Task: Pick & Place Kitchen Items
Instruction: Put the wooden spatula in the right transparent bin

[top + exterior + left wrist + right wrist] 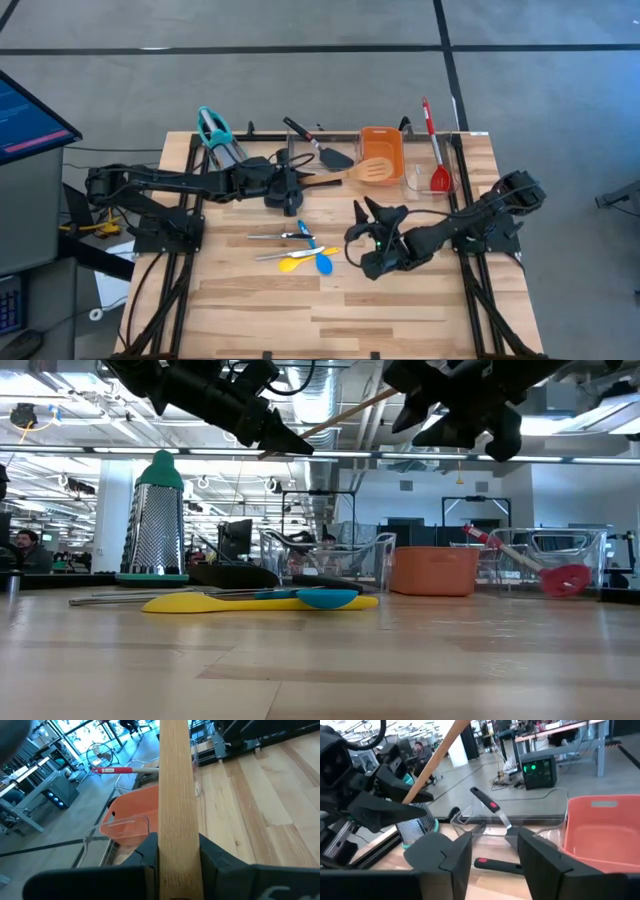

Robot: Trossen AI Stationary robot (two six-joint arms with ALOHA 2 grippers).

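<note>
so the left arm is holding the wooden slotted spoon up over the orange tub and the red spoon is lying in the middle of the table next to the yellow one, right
Not quite. The left gripper does hold the wooden slotted spoon with its head over the orange tub, but the red spoon is not mid-table. The high view shows it in the clear tray at the table's far right edge, well away from the yellow spoon.

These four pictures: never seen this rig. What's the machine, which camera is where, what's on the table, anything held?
It's a two-arm robot at a wooden table. One camera looks straight down, one sits at table height, and one rides each wrist. The left gripper is shut on the handle of a wooden slotted spoon, lifted, with its head over the orange tub. The right gripper is open and empty, raised mid-table. On the table lie small blue and yellow spoons, a grater, a black spatula and a red spoon in a clear tray.
</note>
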